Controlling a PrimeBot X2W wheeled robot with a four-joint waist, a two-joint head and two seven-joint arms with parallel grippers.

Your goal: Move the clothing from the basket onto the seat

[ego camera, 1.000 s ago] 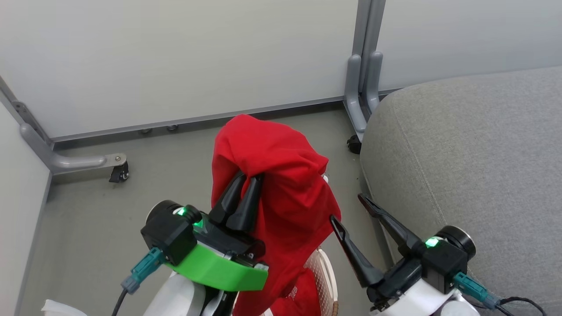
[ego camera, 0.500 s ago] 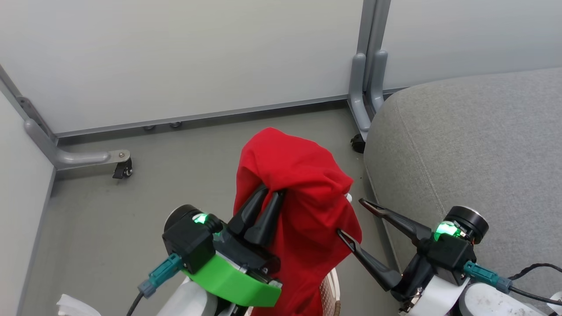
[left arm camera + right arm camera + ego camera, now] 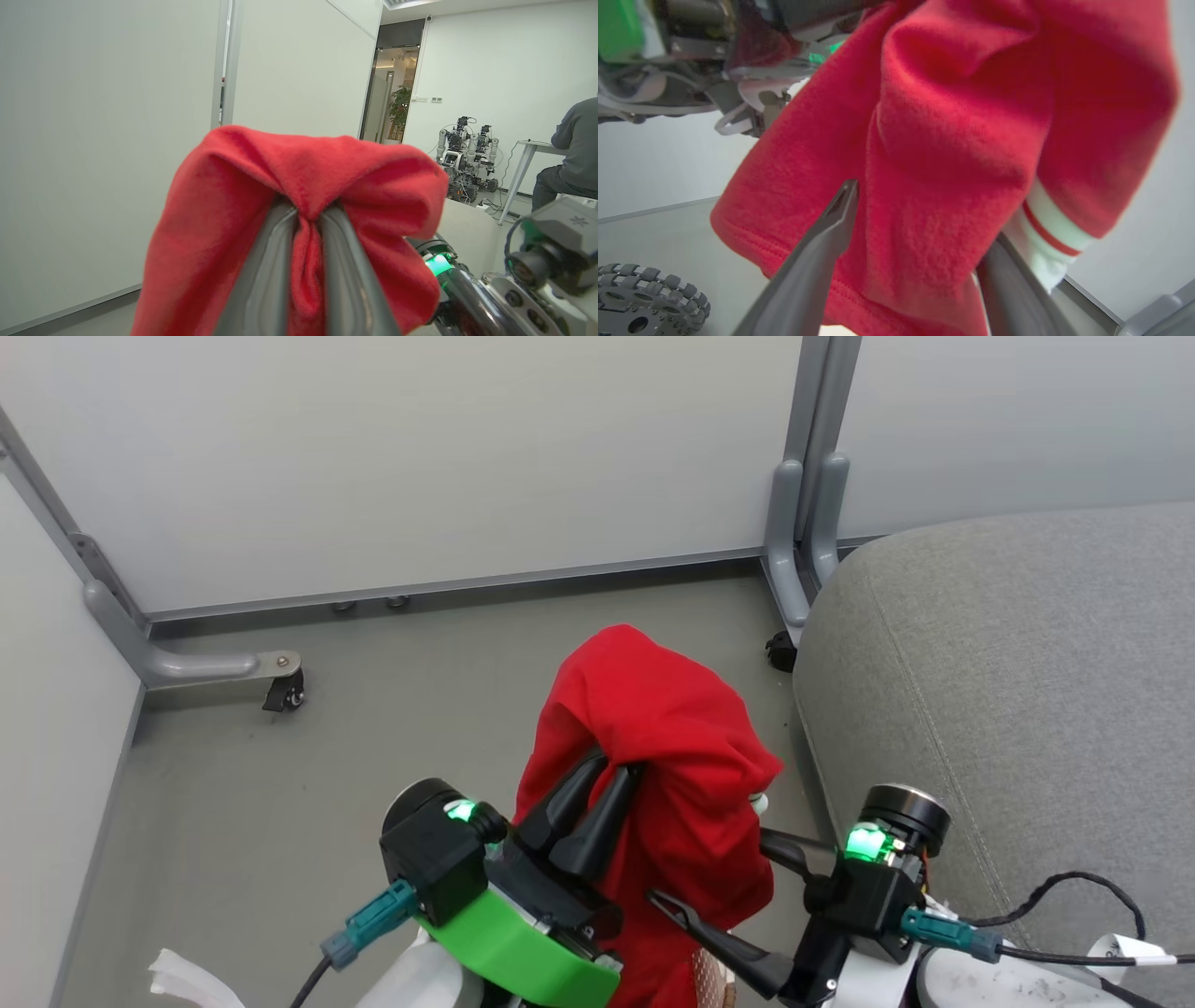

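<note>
Big grey seat (image 3: 1008, 691) takes up the right side of the head view, rounded edge w/ a stitched seam, right beside the robot. The clothing (image 3: 667, 737), a bright red fleecy garment, hangs in the air over the floor (image 3: 280, 784), just left of the seat's edge and not on the cushion yet. Its lower end drops toward the basket (image 3: 714, 982). I only get a perforated sliver of that at the bottom, so can't tell if the hem has cleared the rim. Left gripper (image 3: 616, 767) has its fingers pressed together on a bunched fold near the top, cloth spilling over both sides of the tips in the left wrist view. Right gripper (image 3: 707, 866) is spread wide, fingers either side of the hanging lower part, not clamping anything afaict. A white-and-red ribbed cuff (image 3: 1052, 224) dangles by one of its fingers. Handling-wise imo: light, super floppy, zero stiffness. Fleece isn't slippery, so one pinch prob holds, but it'll swing and drag. Best 2nd hold would be a thick fold low on the body, not the thin cuff.
</note>
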